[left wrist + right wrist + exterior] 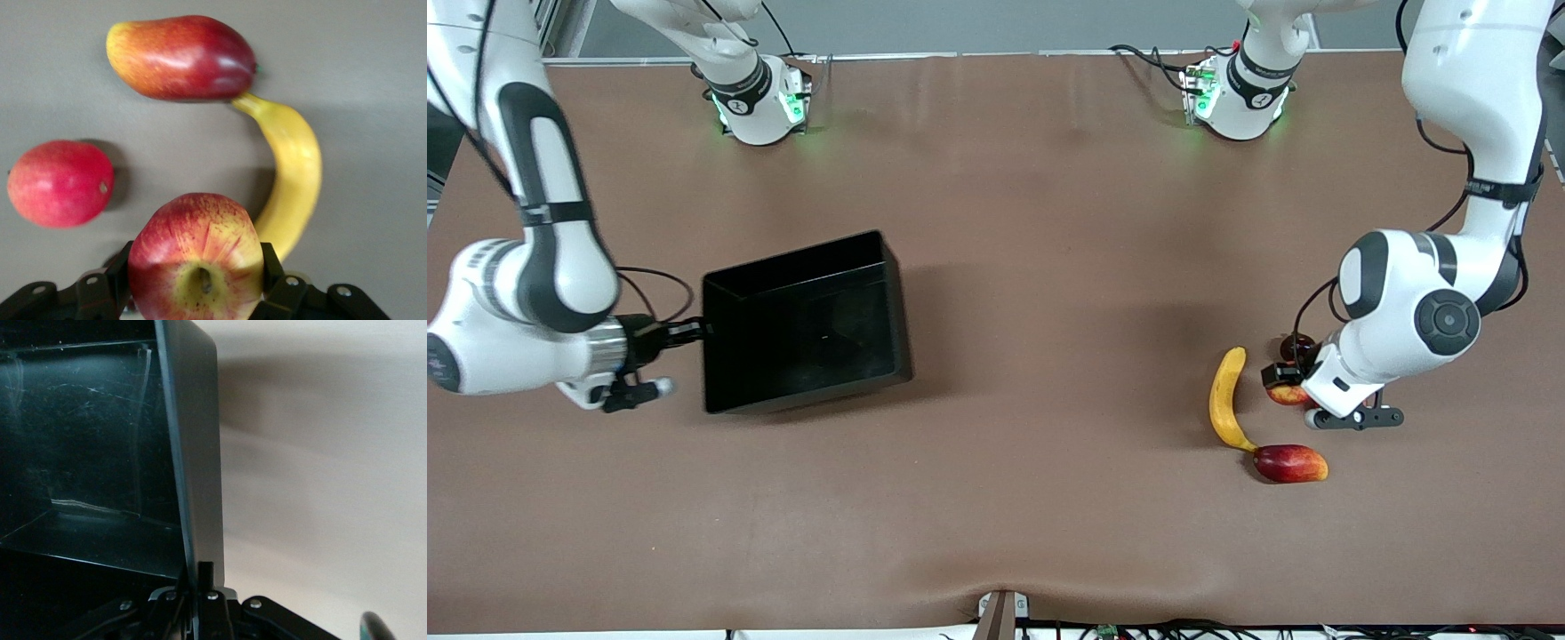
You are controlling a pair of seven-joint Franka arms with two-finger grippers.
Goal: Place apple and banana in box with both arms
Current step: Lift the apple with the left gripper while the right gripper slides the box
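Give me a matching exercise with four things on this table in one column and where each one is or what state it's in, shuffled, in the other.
Things:
1. apple
2. banana
3. box
4. long red-and-yellow fruit

States:
A. wall pinched by the right claw
B. held between the left claw's fingers
C. lying at the banana's tip, nearest the front camera
D. lying on the table beside the apple

Pairs: 1-B, 2-D, 3-A, 4-C
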